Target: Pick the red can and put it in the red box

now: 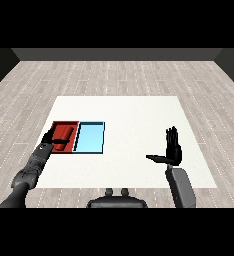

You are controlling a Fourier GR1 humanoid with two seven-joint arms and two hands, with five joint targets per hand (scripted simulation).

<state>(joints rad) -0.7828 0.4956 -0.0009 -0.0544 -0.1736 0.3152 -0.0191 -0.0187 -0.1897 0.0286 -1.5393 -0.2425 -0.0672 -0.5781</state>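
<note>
The red can (65, 133) lies on its side inside the red tray (64, 123) at the table's left. My left hand (51, 138) reaches into that tray from its near left corner, with open fingers along the tray's left edge and thumb stretched across above the can. My right hand (173, 149) hovers over the table's right part, far from both trays. Its fingers point straight up and its thumb sticks out to the left, holding nothing.
The light blue tray (89, 149) lies right beside the red tray, touching its right side. The white table (134, 115) stretches between the trays and my right hand. Wooden floor surrounds the table.
</note>
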